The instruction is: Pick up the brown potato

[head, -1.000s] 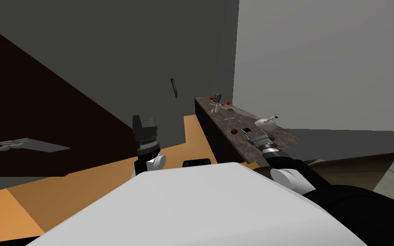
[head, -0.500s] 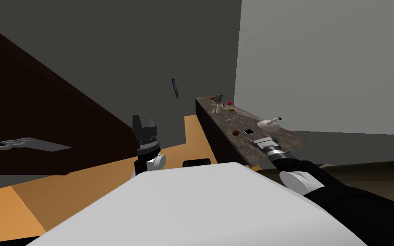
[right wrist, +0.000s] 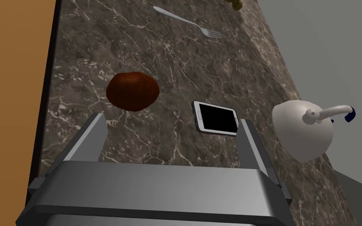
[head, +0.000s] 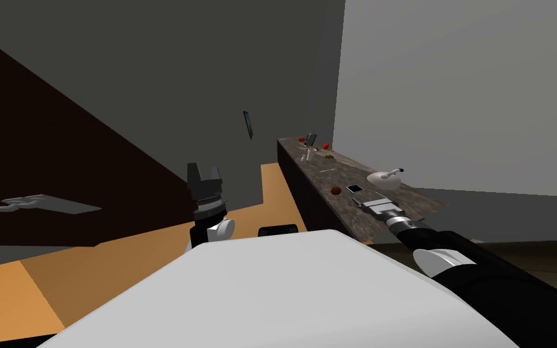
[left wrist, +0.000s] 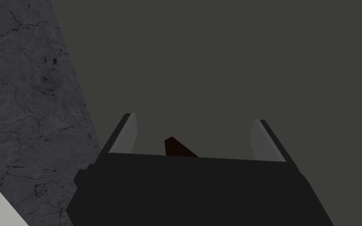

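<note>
— Where's the brown potato (right wrist: pixel 133 91)?
— On the dark, white-veined stone counter (right wrist: pixel 156 51), just past the right gripper's (right wrist: pixel 170 119) finger on the counter-edge side, off its midline. Fingers spread, holding nothing
— How will it handle?
— Probably firm, light and dull-skinned; being rounded, it may roll. I'd pinch across its broad middle. A glossy phone (right wrist: pixel 216 117) lies at the other fingertip. The left gripper (left wrist: pixel 194 117) is spread and empty too
</note>
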Robot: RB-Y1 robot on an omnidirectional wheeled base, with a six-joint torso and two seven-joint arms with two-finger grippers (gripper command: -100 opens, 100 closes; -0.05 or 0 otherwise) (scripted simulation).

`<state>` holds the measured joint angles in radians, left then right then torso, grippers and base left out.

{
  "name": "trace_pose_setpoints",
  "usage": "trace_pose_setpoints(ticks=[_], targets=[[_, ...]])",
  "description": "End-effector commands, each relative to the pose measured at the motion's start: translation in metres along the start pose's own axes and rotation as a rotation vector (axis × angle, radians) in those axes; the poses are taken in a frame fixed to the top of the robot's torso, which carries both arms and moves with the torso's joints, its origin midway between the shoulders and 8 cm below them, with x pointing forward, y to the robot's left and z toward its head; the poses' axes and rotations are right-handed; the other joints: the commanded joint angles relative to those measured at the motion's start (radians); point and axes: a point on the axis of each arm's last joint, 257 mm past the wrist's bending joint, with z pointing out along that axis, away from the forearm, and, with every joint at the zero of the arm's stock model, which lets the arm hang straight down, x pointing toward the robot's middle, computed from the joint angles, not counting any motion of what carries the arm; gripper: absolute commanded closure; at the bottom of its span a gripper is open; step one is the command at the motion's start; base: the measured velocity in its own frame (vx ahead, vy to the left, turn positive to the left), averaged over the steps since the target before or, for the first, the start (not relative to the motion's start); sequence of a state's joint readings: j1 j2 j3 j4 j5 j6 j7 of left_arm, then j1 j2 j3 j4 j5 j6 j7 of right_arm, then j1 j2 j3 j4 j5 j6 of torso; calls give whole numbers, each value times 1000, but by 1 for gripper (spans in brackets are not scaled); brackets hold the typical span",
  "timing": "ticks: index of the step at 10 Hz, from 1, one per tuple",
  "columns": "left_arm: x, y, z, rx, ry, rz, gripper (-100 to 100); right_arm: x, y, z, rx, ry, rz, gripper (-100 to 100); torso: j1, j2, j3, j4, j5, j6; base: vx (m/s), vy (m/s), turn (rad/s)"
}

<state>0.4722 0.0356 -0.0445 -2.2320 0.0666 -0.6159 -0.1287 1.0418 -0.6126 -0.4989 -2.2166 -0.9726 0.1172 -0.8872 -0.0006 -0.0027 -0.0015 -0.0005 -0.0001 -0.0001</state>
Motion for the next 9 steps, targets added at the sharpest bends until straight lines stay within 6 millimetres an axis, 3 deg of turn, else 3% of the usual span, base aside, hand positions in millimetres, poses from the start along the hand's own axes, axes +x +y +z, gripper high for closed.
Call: trace_pose_setpoints(ticks=[1,4,6,9], targets=[[0,0,0,0,0,0,0,-5,-2,-1,19,-20,80,-100,0,0,0,0,0,0,45,-14,22],[0,0,0,0,0,0,0,-28,-4,-12,82,-118,185,-100,0,-1,-1,0,0,0,69,-11,28],[0,0,0,0,0,0,0,-26,-6,-12,85,-116,263,-100,0,-2,-1,-1,0,0,50,-7,6],[0,0,0,0,0,0,0,-47,-12,-25,141,-221,385,-100,0,-1,-1,0,0,0,65,-13,22]])
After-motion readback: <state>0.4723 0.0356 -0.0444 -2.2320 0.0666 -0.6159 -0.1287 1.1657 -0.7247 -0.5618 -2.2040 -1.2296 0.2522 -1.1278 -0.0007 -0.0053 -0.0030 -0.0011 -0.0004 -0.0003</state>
